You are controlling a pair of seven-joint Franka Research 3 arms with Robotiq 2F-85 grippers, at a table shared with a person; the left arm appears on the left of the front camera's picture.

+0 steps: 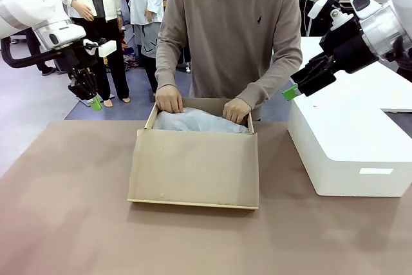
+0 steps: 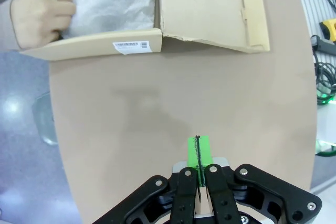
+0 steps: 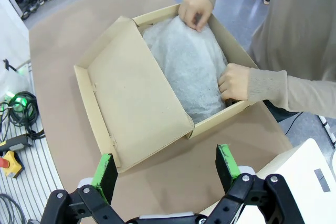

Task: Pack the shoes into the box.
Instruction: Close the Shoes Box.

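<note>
Box point(image 1: 193, 169) central, wide tabletop point(image 1: 64, 217) leftward

Your left arm point(image 1: 35, 4) comes in high from the left side, its wrist bent so that the left tool point(image 1: 95, 102) points almost straight down, held in the air. Its green pads point(image 2: 205, 150) are pressed flat together with nothing between them. Your right arm point(image 1: 386, 27) reaches in from the right, raised, with the right tool point(image 1: 291, 91) angled down toward the middle, jaws spread wide and empty.

Tan cardboard box point(image 2: 89, 48), flap lid point(image 1: 193, 169) open, crinkled white tissue point(image 3: 189, 66) inside.
</note>
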